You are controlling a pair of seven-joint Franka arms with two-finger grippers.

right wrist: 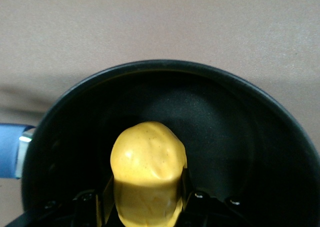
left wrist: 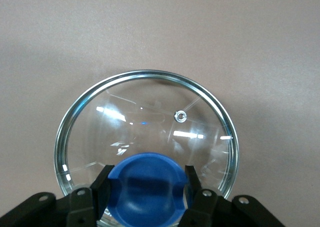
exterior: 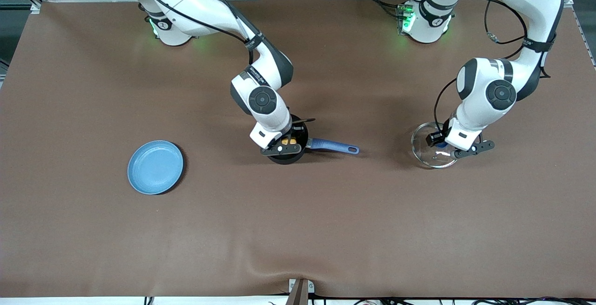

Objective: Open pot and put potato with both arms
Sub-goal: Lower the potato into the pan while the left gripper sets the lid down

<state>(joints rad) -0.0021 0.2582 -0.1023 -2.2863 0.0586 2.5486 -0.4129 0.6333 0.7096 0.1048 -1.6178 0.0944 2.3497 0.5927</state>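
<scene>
Brown table [exterior: 93,240], one pot [exterior: 298,133], one potato [right wrist: 147,174]

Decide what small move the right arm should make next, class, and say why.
Probably open the right end effector and let go. Its fingers clamp the small yellow-orange oval potato inside the rim of the small black round pot, so it should drop in. The left end effector holds the clear glass lid by its blue knob, toward the left arm's end of the table.

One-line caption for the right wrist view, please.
Right gripper holds the yellow potato over the open black pot, with the pot's blue handle showing at the edge.
</scene>
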